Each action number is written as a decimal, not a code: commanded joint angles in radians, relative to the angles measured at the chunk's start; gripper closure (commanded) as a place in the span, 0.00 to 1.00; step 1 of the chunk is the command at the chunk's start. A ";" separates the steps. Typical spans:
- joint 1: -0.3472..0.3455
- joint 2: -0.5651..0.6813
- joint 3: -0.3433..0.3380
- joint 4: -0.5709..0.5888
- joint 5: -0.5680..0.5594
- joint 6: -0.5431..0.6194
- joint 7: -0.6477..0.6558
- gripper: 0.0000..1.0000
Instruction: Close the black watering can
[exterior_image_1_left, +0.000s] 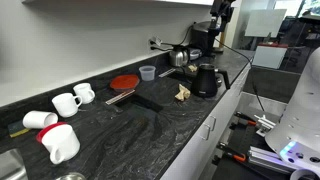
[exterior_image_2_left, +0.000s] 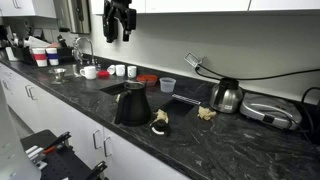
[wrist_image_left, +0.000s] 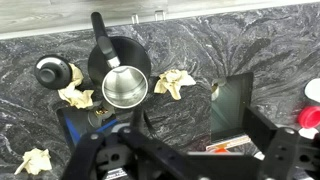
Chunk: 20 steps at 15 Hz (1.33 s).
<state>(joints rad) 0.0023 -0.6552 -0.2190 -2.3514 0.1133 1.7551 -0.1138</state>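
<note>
The black watering can stands on the dark marble counter, near its front edge in both exterior views. In the wrist view I look down on it; its top is open and shows a shiny inside. A round black lid with a knob lies on the counter beside the can, next to crumpled paper. My gripper is open and empty. It hangs high above the counter in both exterior views, well clear of the can.
A silver metal pot stands by the wall. Crumpled paper lies around the can. There is a clear plastic cup, a red disc, white mugs and a dark rectangular panel.
</note>
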 joint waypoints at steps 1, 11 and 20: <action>-0.031 0.005 0.023 0.002 0.015 -0.003 -0.015 0.00; -0.192 0.113 0.025 -0.069 -0.116 0.226 0.157 0.00; -0.261 0.179 0.007 -0.085 -0.132 0.301 0.246 0.00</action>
<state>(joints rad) -0.2492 -0.4778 -0.2196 -2.4382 -0.0232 2.0582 0.1360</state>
